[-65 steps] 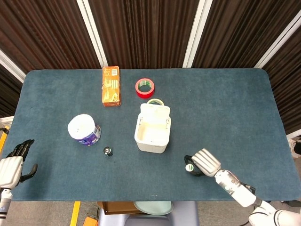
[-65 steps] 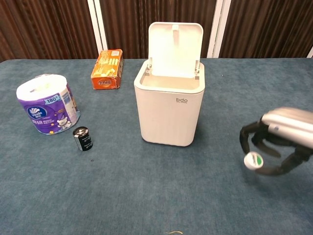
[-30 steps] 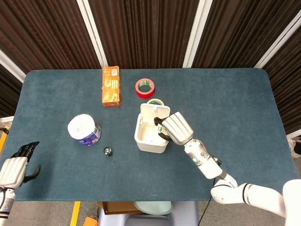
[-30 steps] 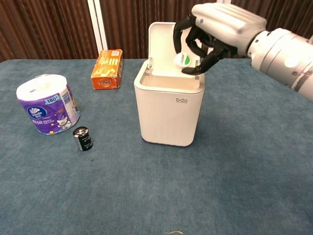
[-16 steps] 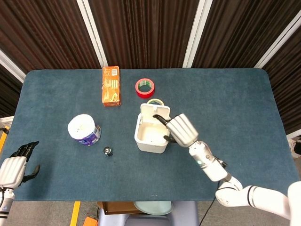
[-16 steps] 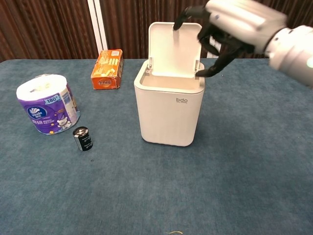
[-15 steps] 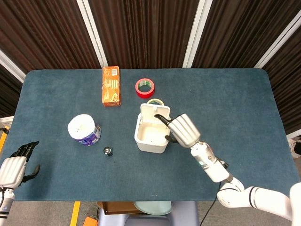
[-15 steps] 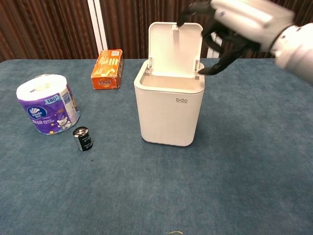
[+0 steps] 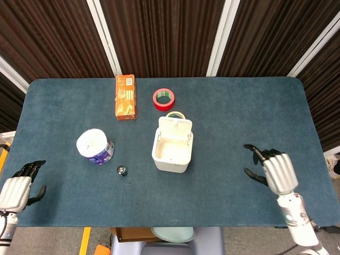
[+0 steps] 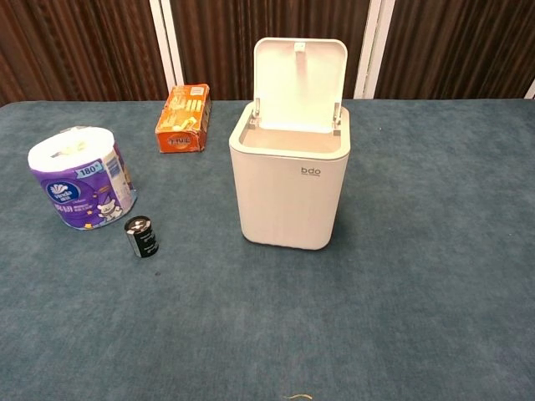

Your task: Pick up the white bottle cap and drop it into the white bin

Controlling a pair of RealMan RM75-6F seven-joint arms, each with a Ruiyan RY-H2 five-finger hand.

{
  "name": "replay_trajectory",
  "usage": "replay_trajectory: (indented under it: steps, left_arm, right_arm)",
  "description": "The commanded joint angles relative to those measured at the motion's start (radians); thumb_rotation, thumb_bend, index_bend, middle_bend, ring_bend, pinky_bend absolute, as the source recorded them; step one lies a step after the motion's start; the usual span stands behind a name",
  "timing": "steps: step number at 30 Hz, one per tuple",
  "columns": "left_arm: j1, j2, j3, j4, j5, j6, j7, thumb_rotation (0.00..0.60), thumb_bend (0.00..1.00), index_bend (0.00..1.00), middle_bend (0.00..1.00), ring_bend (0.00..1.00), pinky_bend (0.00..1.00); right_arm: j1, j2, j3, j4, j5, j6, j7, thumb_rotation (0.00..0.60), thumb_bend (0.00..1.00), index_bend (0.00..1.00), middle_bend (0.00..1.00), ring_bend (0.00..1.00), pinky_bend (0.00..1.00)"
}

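The white bin (image 9: pixel 171 150) (image 10: pixel 290 180) stands near the table's middle with its lid tipped up and back. No white bottle cap shows in either view, and the inside of the bin is not clear enough to see into. My right hand (image 9: pixel 277 171) hovers over the table's right front part, well right of the bin, fingers spread and empty. My left hand (image 9: pixel 17 189) hangs off the table's front left corner, fingers apart, holding nothing. Neither hand appears in the chest view.
A toilet paper roll (image 9: pixel 94 146) (image 10: pixel 81 189) and a small black can (image 9: pixel 122 171) (image 10: pixel 143 236) lie left of the bin. An orange box (image 9: pixel 125 96) (image 10: pixel 183 117) and red tape roll (image 9: pixel 163 99) sit behind, with a pale ring (image 9: pixel 176 115) at the bin's back.
My right hand carried the cap from the front right up over the bin, opened there, then drew back to the right front. The cap is gone from view. The left hand stayed put.
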Motion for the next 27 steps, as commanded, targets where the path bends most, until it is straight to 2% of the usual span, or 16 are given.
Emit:
replay_trajectory:
  steps: [1, 6, 8, 11, 19, 27]
  left_arm:
    - [-0.002, -0.005, 0.000, 0.004, 0.004, 0.001, 0.006, 0.600, 0.44, 0.14, 0.14, 0.14, 0.32]
    - [-0.005, -0.012, 0.002, 0.008, 0.005, -0.003, 0.017, 0.600, 0.44, 0.14, 0.14, 0.14, 0.32]
    - [-0.006, -0.014, 0.001, 0.010, 0.006, -0.002, 0.019, 0.600, 0.44, 0.14, 0.14, 0.14, 0.33]
    - [-0.005, -0.016, 0.001, 0.011, 0.008, 0.002, 0.020, 0.600, 0.44, 0.14, 0.14, 0.14, 0.33]
    - [-0.006, -0.020, 0.002, 0.018, 0.015, 0.003, 0.017, 0.600, 0.44, 0.14, 0.14, 0.14, 0.33]
    - [-0.007, -0.023, 0.002, 0.021, 0.017, 0.006, 0.016, 0.600, 0.44, 0.14, 0.14, 0.14, 0.33]
  right_arm:
    - [-0.061, -0.001, -0.035, 0.067, 0.025, 0.013, 0.041, 0.600, 0.11, 0.42, 0.57, 0.56, 0.65]
    - [-0.089, -0.016, -0.016, 0.125, 0.094, -0.030, 0.077, 0.600, 0.10, 0.38, 0.39, 0.30, 0.43]
    - [-0.077, -0.004, -0.017, 0.130, 0.105, -0.082, 0.090, 0.600, 0.10, 0.32, 0.31, 0.21, 0.34]
    - [-0.066, 0.008, -0.013, 0.123, 0.124, -0.140, 0.092, 0.600, 0.10, 0.23, 0.22, 0.12, 0.26]
    - [-0.054, 0.014, -0.010, 0.115, 0.138, -0.222, 0.081, 0.600, 0.10, 0.04, 0.12, 0.04, 0.20]
    - [-0.050, 0.025, -0.005, 0.109, 0.137, -0.261, 0.094, 0.600, 0.10, 0.03, 0.10, 0.03, 0.20]
